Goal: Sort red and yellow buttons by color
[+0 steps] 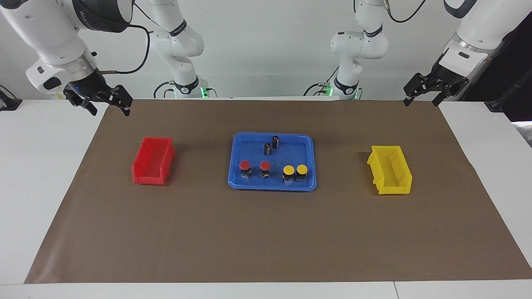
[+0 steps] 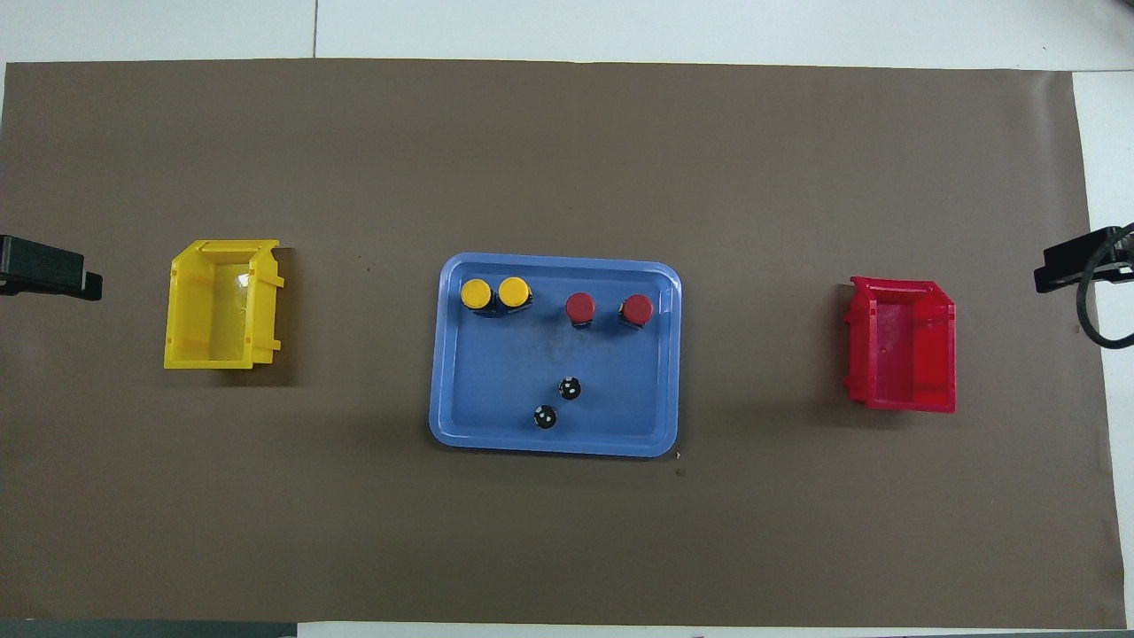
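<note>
Facing view: sorting not begun, all four buttons in the tray (image 1: 237, 143).

Red buttons (image 1: 245, 165) (image 1: 265, 166) sit toward the red bin (image 1: 152, 160), yellow buttons (image 1: 288, 170) (image 1: 302, 169) toward the yellow bin (image 1: 390, 169), probably so each arm serves its own side. Two dark cylinders (image 1: 275, 141) stand nearer the robots. Left pincer (image 1: 422, 101) and right pincer (image 1: 106, 109) wait, spread and empty, over the counter's (image 1: 266, 232) ends.
</note>
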You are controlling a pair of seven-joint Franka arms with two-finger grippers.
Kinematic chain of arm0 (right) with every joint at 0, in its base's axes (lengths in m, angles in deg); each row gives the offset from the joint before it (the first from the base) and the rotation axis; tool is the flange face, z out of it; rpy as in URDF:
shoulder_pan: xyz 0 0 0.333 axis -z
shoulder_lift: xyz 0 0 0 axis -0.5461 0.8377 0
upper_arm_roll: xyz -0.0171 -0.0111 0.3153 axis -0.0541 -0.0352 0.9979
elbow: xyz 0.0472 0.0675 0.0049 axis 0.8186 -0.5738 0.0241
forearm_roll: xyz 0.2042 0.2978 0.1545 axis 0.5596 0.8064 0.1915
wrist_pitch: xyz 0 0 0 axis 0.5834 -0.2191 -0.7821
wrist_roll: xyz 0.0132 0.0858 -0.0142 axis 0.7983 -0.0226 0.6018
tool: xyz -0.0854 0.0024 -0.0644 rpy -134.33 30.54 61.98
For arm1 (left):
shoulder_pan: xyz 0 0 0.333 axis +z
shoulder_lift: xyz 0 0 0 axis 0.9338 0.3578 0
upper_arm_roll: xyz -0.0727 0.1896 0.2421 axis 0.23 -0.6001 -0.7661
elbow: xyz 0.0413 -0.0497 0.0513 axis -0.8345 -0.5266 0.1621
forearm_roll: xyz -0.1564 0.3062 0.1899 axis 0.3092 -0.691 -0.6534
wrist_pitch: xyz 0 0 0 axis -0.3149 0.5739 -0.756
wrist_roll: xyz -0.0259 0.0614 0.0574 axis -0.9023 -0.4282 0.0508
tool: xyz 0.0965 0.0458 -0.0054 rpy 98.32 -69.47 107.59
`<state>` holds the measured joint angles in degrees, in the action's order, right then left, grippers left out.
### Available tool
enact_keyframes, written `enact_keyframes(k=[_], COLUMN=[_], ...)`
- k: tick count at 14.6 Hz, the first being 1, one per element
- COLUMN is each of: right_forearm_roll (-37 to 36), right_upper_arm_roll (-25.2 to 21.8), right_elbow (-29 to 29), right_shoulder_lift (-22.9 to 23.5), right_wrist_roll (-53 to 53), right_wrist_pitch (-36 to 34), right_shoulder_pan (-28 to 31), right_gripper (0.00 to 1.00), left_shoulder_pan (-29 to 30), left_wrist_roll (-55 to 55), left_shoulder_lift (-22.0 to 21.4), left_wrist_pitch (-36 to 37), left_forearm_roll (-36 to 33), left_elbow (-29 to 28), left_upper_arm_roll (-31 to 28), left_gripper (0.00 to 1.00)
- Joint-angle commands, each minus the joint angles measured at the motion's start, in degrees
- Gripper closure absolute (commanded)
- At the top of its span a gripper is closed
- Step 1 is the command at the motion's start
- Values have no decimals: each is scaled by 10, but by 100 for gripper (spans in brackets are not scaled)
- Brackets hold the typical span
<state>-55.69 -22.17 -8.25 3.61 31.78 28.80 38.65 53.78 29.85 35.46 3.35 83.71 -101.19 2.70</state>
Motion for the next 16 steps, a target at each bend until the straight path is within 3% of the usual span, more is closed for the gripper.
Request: enact_keyframes(k=[1,12,14,16], right_forearm_roll=[4,5,2,2], right_upper_arm_roll=[1,3,3,4], right_elbow=[13,23,74,169], right_shoulder_lift=[7,12,44,105], right_wrist_roll=[6,-3,-22,-45], right_wrist_pitch=[-7,-12,-35,-81], right_shoulder_pan=[1,-17,-30,-48], right_gripper=[0,0,0,0], left_shoulder_pan=[4,4,4,4], left_wrist_roll=[-2,-2,-2,-2], left_shoulder_lift=[-5,-5,-5,-5], left_wrist_pitch=[7,8,8,7], left_forearm_roll=[-11,-11,-11,-11], left_elbow=[-2,-2,-2,-2], left_upper_arm_roll=[2,2,2,2], left_gripper=[0,0,0,0])
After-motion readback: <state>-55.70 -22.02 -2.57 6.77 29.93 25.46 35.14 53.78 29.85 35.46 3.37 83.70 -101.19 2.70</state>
